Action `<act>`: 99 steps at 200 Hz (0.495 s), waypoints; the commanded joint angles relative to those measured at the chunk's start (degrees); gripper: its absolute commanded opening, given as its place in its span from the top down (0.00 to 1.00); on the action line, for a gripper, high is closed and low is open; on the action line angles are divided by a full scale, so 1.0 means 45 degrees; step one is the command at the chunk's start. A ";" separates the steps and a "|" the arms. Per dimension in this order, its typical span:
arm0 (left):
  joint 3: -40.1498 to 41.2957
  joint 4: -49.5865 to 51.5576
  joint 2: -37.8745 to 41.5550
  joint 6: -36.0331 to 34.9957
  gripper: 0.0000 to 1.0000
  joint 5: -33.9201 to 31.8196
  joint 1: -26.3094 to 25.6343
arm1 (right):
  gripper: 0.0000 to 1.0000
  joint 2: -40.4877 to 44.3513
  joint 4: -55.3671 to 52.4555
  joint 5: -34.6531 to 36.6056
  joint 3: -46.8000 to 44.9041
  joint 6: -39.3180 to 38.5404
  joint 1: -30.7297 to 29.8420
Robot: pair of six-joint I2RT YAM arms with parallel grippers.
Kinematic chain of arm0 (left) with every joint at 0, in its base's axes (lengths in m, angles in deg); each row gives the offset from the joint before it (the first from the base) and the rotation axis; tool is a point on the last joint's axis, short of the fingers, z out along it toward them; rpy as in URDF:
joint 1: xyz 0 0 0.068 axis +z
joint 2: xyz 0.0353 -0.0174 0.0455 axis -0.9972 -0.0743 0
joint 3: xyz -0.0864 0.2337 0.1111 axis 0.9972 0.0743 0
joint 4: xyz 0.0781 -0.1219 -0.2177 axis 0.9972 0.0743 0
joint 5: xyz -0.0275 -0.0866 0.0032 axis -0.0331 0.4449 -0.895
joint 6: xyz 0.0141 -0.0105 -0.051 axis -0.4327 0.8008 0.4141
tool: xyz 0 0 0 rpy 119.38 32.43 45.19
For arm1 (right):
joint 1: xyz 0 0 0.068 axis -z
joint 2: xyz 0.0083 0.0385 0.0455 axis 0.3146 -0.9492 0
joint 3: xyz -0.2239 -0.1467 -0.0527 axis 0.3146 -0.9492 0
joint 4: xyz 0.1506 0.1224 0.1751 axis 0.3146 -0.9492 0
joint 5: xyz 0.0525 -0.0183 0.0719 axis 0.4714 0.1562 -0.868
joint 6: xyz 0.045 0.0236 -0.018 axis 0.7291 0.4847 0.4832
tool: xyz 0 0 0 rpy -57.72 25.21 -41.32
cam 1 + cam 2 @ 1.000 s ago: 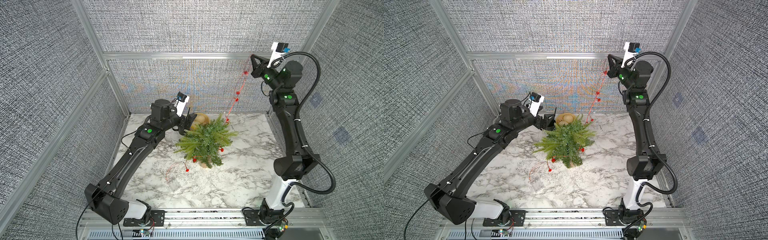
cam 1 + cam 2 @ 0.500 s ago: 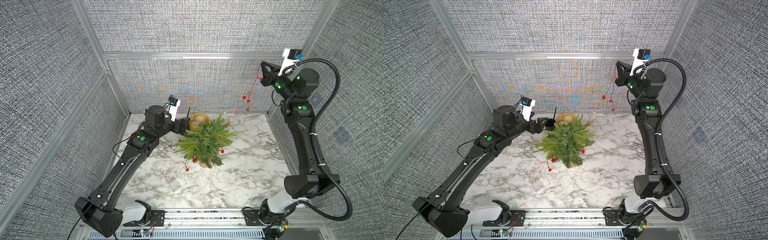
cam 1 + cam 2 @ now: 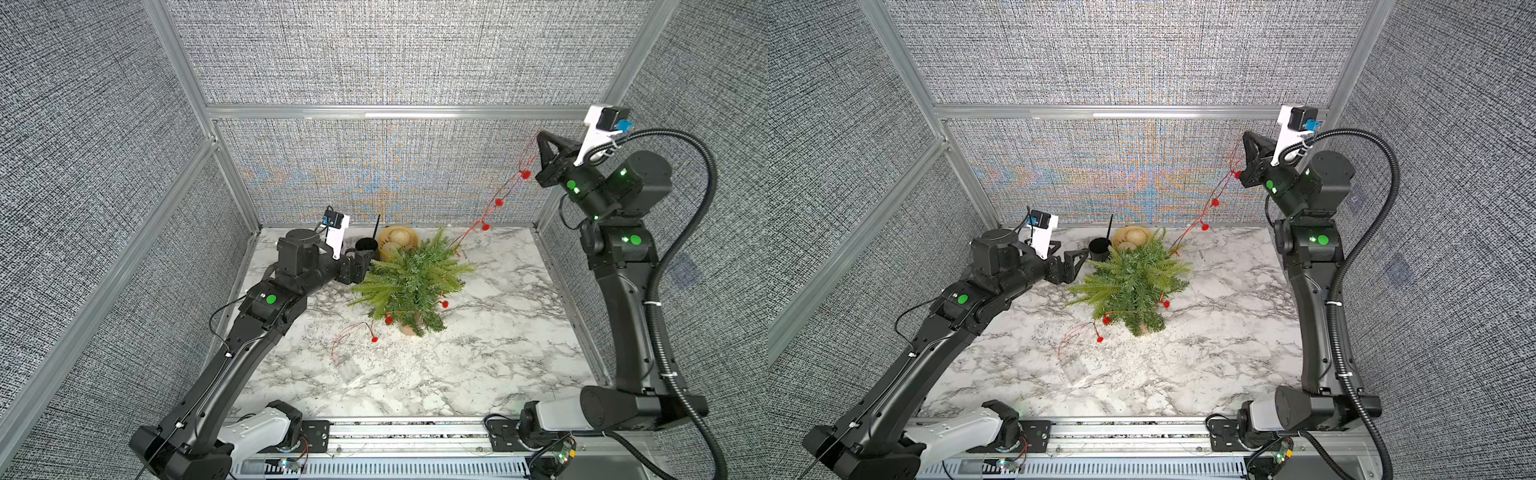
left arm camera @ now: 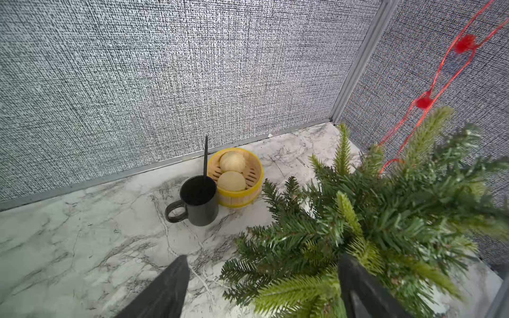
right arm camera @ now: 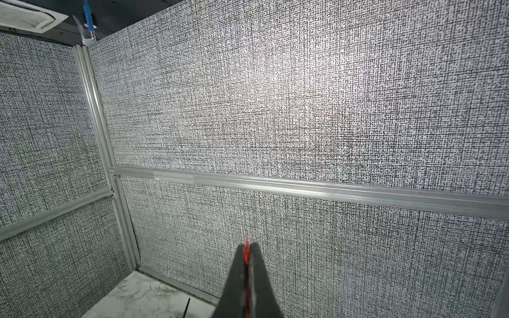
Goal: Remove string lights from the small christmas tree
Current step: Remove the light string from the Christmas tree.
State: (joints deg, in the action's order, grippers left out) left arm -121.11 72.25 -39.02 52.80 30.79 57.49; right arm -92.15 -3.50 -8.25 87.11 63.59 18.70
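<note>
A: Right gripper [image 5: 247,249]?
B: Fingers pressed together on the string lights [image 3: 498,202], with the red wire pinched right at the tips. It sits high up by the far right corner, well above the marble table [image 3: 498,353].
A: Where does the strand run?
B: It slants down from the pinch past three red bulbs into the top of the small christmas tree [image 3: 409,282], which stands mid-table toward the far side. More bulbs hang on the tree's near side. Then the wire loops onto the table, near-left of the tree, and ends at the clear battery box [image 3: 350,369] (hard to make out against the marble).
A: Left gripper [image 4: 261,258]?
B: Fingers wide apart, low at the tree's left edge. Fronds poke in between them, but they aren't clamped on anything.
A: Other stuff?
B: A black mug [image 4: 199,201] with a thin black stick in it, right against a bamboo steamer [image 4: 237,199] holding two buns [image 4: 232,161]. Both are at the far wall, just behind the tree on its left.
</note>
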 commanded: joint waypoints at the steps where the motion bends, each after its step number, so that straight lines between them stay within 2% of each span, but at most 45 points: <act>1: 0.0230 -0.0168 0.0242 0.0468 0.16 0.0659 0.0017 | 1.00 0.0198 -0.0286 0.0138 0.0058 -0.0269 -0.0010; 39: 0.0678 -0.0320 0.0532 0.0735 0.17 0.1055 0.0028 | 1.00 0.0207 -0.0481 0.0103 0.0315 -0.0259 -0.0005; 99: 0.0776 -0.0300 0.0567 0.0662 0.18 0.1192 0.0025 | 1.00 -0.0826 -0.0940 0.0070 0.1425 -0.0318 0.0001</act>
State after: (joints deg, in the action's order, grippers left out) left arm -117.42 72.18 -36.39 55.80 35.31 57.49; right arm -94.73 -7.09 -7.96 91.92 62.38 18.74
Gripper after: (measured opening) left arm 0.821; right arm 0.063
